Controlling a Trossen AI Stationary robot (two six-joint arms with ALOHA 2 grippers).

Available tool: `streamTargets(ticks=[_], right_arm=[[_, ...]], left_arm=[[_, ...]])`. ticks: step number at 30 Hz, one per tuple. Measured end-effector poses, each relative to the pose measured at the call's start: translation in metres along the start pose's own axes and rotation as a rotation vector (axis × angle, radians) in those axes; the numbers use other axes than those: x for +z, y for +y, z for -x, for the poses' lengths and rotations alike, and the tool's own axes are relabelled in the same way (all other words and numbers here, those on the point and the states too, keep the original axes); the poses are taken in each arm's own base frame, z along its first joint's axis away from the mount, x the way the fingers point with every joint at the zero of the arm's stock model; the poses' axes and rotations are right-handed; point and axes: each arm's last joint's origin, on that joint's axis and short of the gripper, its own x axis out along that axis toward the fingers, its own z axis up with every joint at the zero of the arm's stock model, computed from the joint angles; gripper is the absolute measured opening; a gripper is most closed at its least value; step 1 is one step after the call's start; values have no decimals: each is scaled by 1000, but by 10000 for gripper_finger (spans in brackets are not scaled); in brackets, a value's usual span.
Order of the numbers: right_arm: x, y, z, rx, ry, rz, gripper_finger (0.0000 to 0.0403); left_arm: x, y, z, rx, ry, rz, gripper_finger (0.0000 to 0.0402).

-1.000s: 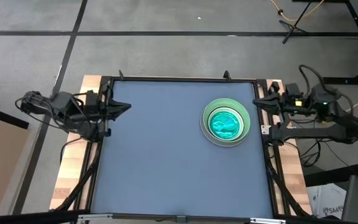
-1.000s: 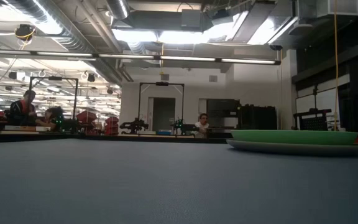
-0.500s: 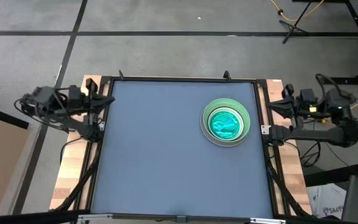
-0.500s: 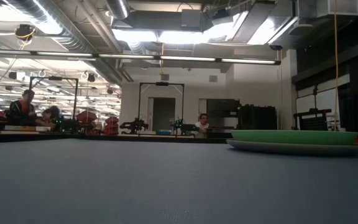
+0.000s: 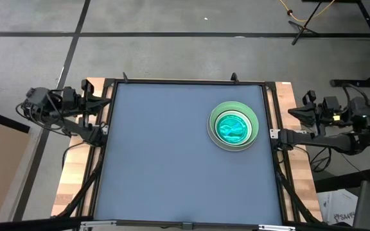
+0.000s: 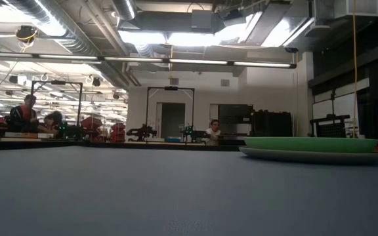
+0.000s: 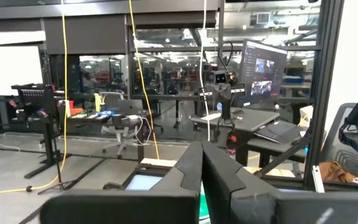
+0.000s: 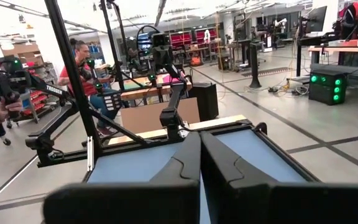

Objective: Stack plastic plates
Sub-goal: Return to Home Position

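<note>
The plastic plates [image 5: 234,126] sit in one stack on the blue table's far right part. A grey rim is outermost, then a light green rim, with a translucent blue-green plate on top. The low view shows the stack [image 6: 310,147] from the side, with the green plate resting on the pale bottom plate. My left gripper [image 5: 108,101] is shut and empty at the table's left edge; its fingers lie together in its wrist view [image 7: 201,163]. My right gripper [image 5: 292,113] is shut and empty beyond the table's right edge, also seen in its wrist view [image 8: 199,155].
The blue table mat [image 5: 166,160] is bordered by a black frame [image 5: 185,81]. People sit at desks in the room behind the table [image 6: 25,115], and a person stands beyond the table in the right wrist view [image 8: 79,62].
Both arms have drawn back from the table. My left gripper has gone toward the table's left edge, and my right gripper has gone out past the right edge. The plate stack has stayed where it was.
</note>
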Motion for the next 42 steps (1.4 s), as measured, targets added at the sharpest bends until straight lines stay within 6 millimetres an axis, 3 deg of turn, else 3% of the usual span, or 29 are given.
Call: streamTargets(ticks=[6, 13, 17, 30, 42], right_arm=[[-12, -1, 7, -6, 38, 0, 1], [-40, -6, 4, -10, 67, -5, 1], [-54, -8, -9, -15, 116, -10, 1], [-97, -12, -66, 170, 33, 48, 1], [-138, -19, -94, 198, 0, 43, 1]], left_arm=[[-5, 0, 0, -3, 46, -26, 0], [-21, -5, -6, -7, 96, -49, 0], [-37, -10, -14, -8, 103, -56, 0], [-86, -28, -35, -110, -4, -84, 0], [-131, -31, -42, -77, -57, -62, 0]])
